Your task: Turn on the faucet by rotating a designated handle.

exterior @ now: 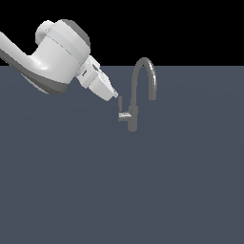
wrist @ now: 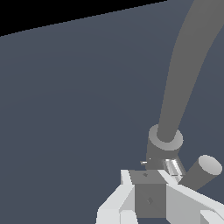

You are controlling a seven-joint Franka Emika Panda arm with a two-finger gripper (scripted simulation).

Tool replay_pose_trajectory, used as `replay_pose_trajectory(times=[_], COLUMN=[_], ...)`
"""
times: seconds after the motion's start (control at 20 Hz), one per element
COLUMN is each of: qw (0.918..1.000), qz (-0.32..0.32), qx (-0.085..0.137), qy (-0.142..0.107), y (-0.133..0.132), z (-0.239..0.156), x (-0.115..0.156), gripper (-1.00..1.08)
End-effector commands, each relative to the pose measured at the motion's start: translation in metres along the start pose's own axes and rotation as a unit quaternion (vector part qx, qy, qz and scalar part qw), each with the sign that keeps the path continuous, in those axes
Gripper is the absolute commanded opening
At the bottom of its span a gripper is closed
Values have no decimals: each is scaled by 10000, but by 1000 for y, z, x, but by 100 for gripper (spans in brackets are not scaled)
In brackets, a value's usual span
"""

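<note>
We see white gripper (exterior: 116, 95) tip at handle (exterior: 120, 103), on faucet (exterior: 133, 116) side toward exterior view's left; faucet upright mid-counter (exterior: 122, 190). Wrist view: gray bar between fingers (wrist: 186, 199); grip unclear.

Gray gooseneck faucet (exterior: 135, 107) upright on the dark floor, arched spout curving toward the exterior view's right. Handle (exterior: 120, 106): thin lever upright on a silvery horizontal stub, body's left side.
</note>
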State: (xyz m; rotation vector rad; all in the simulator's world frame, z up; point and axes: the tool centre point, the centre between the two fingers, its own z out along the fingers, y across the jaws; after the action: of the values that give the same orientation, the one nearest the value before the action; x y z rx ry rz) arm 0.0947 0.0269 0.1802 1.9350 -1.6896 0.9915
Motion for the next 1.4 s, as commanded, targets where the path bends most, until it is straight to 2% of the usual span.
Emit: replay_pose_trajectory(times=[0.0,0.45,1.25,1.35], qw=[9999,9998,9998,9999], qz=[86,144,146,104], qx=[-44,-84,-83,-57], qy=[-35,-53,-55,-70], y=[2,5,48,44], z=[13,22,11,12], x=[-5,-8,6,-1], gripper=[-100,-100,-100,-100])
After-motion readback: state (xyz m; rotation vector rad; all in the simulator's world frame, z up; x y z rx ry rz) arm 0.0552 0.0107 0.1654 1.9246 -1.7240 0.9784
